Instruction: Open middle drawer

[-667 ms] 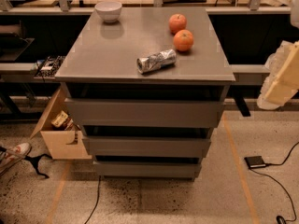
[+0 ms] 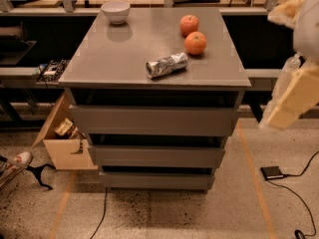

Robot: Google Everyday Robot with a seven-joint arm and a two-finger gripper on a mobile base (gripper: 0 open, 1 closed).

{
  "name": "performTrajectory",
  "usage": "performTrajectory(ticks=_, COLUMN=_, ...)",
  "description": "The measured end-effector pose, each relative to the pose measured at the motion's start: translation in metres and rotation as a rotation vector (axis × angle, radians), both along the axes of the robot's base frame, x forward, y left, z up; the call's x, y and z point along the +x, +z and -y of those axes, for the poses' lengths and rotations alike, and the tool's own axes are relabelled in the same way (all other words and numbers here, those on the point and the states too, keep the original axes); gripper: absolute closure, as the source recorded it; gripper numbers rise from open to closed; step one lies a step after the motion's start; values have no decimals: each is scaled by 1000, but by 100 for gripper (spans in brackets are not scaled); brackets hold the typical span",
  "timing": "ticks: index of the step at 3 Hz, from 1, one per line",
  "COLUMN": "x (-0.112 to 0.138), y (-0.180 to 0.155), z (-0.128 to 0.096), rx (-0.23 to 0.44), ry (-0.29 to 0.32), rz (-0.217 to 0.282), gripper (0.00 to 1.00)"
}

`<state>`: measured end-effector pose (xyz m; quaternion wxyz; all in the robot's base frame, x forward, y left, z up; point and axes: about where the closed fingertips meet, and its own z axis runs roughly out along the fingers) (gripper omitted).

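Note:
A grey cabinet (image 2: 154,54) stands in the middle of the camera view with three grey handleless drawer fronts stacked below its top. The middle drawer (image 2: 155,156) is the mid-sized front, between the taller top front (image 2: 152,120) and the shorter bottom front (image 2: 155,180). All three fronts sit stepped back one under another. My gripper (image 2: 291,98) is at the right edge, cream-coloured and blurred, hanging beside the cabinet's right side above top-drawer height and apart from it.
On the cabinet top lie a white bowl (image 2: 115,11), two oranges (image 2: 195,43) and a crushed silver can (image 2: 166,64). A cardboard box (image 2: 65,138) leans at the left. A small black device (image 2: 272,173) and cables lie on the floor at the right.
My arm and gripper at the right edge have shifted slightly and look larger, more blurred. The cabinet and the things on it have not moved.

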<state>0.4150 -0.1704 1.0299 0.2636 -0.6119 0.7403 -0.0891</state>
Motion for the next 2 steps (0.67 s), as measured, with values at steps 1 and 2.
performTrajectory(ticks=1, x=6, y=-74, z=-19, rx=25, ry=27, rz=-68, gripper=0)
performTrajectory(ticks=2, x=16, y=-162, z=-36, rx=46, ry=46, rz=-161, gripper=0)
